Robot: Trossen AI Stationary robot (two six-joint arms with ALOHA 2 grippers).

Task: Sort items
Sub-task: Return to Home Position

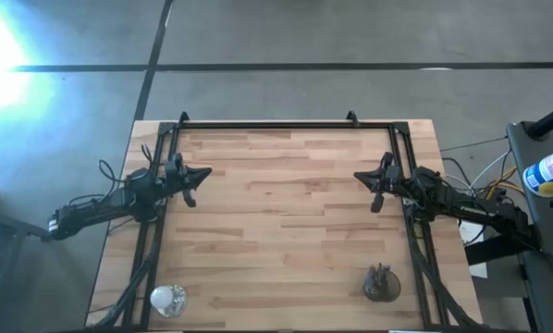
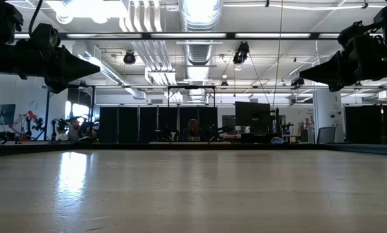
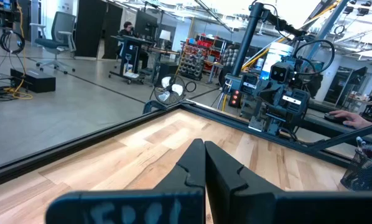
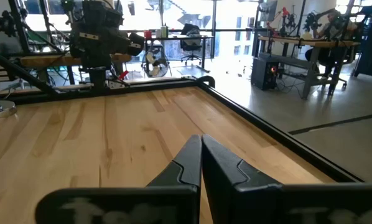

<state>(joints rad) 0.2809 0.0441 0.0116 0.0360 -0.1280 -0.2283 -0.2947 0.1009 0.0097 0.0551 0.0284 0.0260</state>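
Observation:
The items [image 1: 380, 274] stand bunched in a dark round cup [image 1: 382, 285] near the table's front right; they are too small to tell apart. A white-topped thing on a shiny round base [image 1: 167, 299] stands at the front left. My left gripper [image 1: 206, 173] hovers shut and level above the table's left side, pointing toward the middle, with nothing in it. My right gripper [image 1: 359, 176] hovers shut above the right side, facing it. Their own wrist views show the left gripper's [image 3: 203, 147] and the right gripper's [image 4: 200, 140] fingertips pressed together. In the low view both hang well above the wood.
A black frame rail [image 1: 267, 126] runs along the table's far edge and down both sides. Bare wood [image 1: 281, 213] lies between the two grippers. A person's hand [image 3: 343, 115] shows beyond the table's right side in the left wrist view.

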